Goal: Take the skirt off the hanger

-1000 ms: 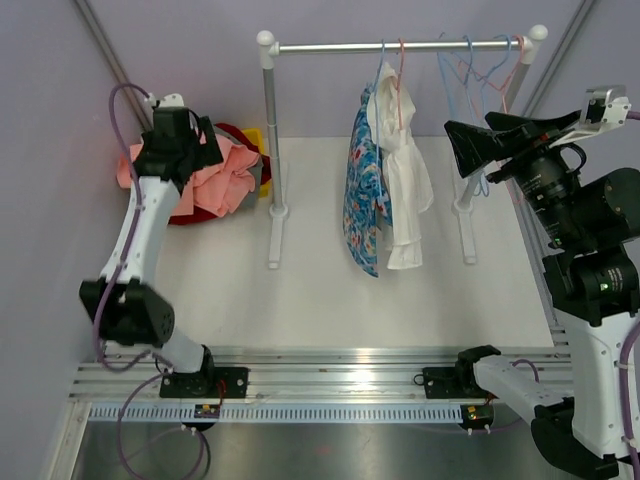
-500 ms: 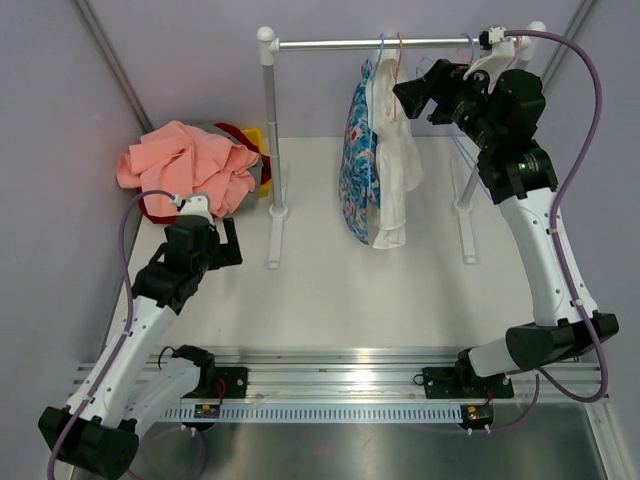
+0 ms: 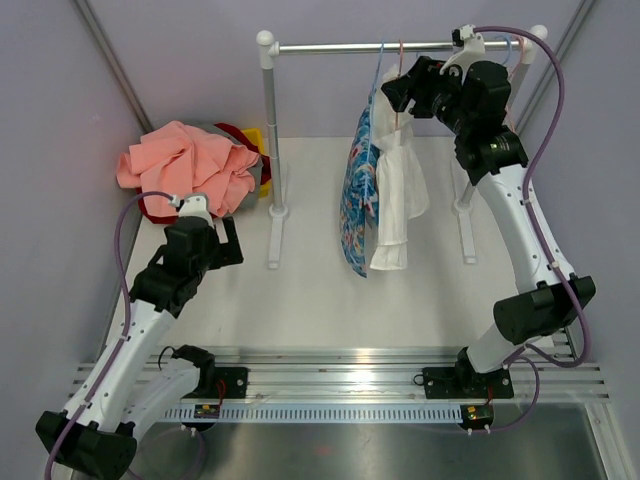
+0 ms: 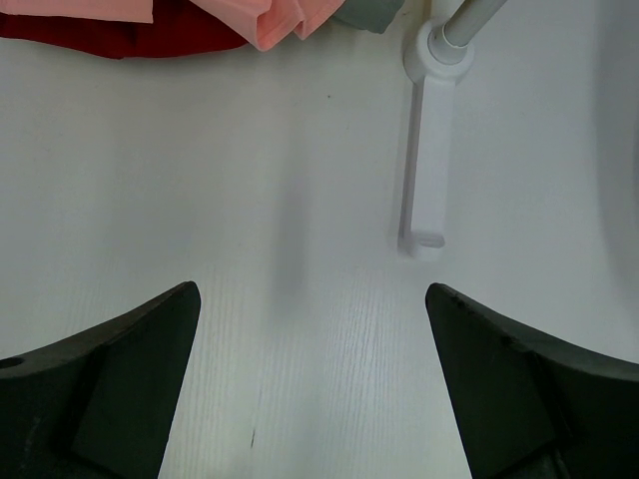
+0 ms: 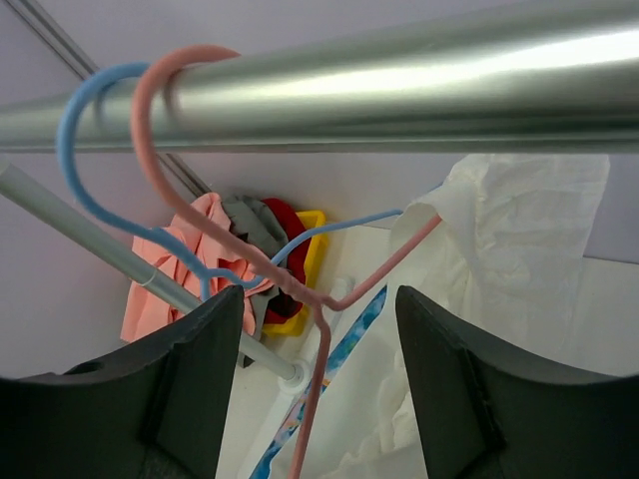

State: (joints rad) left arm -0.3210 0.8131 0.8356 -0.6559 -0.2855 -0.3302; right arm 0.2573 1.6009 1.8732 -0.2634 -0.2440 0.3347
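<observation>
A white skirt (image 3: 395, 195) hangs crumpled from a pink hanger (image 3: 401, 62) on the metal rail (image 3: 330, 46). In the right wrist view the pink hanger (image 5: 200, 225) hooks over the rail (image 5: 399, 90), with the skirt (image 5: 519, 230) to the right. My right gripper (image 3: 395, 95) is up at the rail. It (image 5: 319, 299) is open, one finger on each side of the hanger's neck and neither touching it. My left gripper (image 3: 225, 245) is open low over the bare table (image 4: 312, 299), far from the rail.
A blue floral garment (image 3: 357, 195) on a blue hanger (image 5: 75, 180) hangs just left of the skirt. Empty blue hangers (image 3: 510, 50) sit at the rail's right end. A pink cloth pile (image 3: 185, 165) lies back left. The rack's left foot (image 4: 424, 190) is ahead of my left gripper.
My right arm has swung left along the rail to the pink hanger, its jaws narrowing around the neck. The left arm came down from the pink pile, then stayed still.
</observation>
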